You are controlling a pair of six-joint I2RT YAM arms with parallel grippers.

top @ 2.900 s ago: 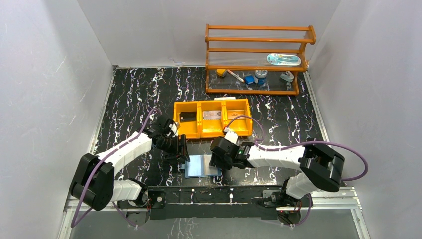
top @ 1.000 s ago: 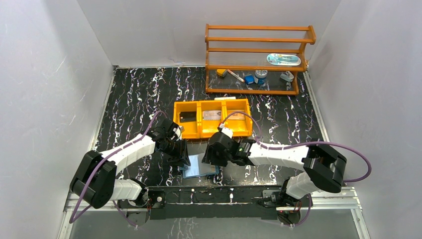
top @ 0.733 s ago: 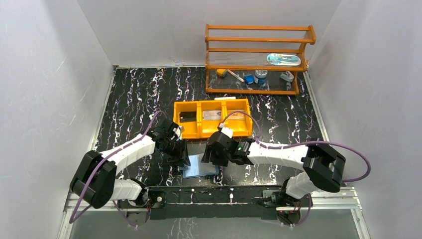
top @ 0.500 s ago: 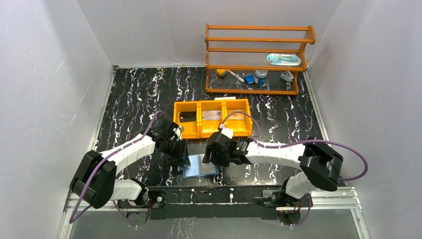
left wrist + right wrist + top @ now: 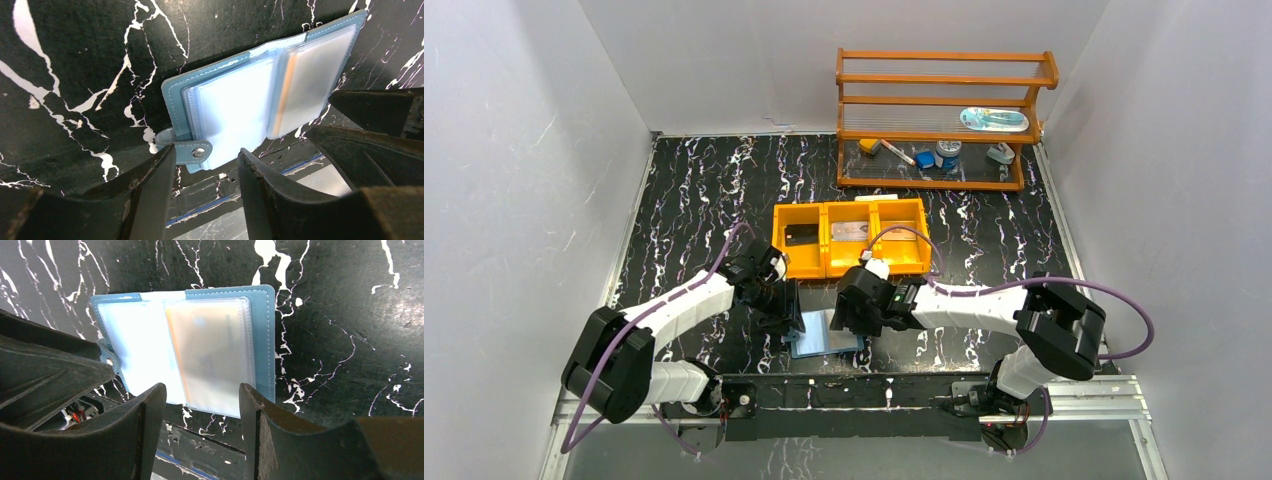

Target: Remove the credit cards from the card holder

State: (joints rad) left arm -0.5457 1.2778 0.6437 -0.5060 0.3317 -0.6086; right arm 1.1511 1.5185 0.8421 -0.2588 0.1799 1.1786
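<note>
The right gripper (image 5: 201, 392) has edged left over the open slate-blue two-leaf card holder (image 5: 150, 350). Its jaws and those of the left gripper (image 5: 206, 152) stand apart, empty; the thin orange card (image 5: 210, 350) stays sleeved

From above, the left gripper (image 5: 790, 322) and right gripper (image 5: 852, 320) hide both side edges of the open slate-blue two-leaf wallet (image 5: 824, 340). Its frosted plastic sleeve (image 5: 235, 377) blurs the thin orange card (image 5: 202, 340) and its print.
</note>
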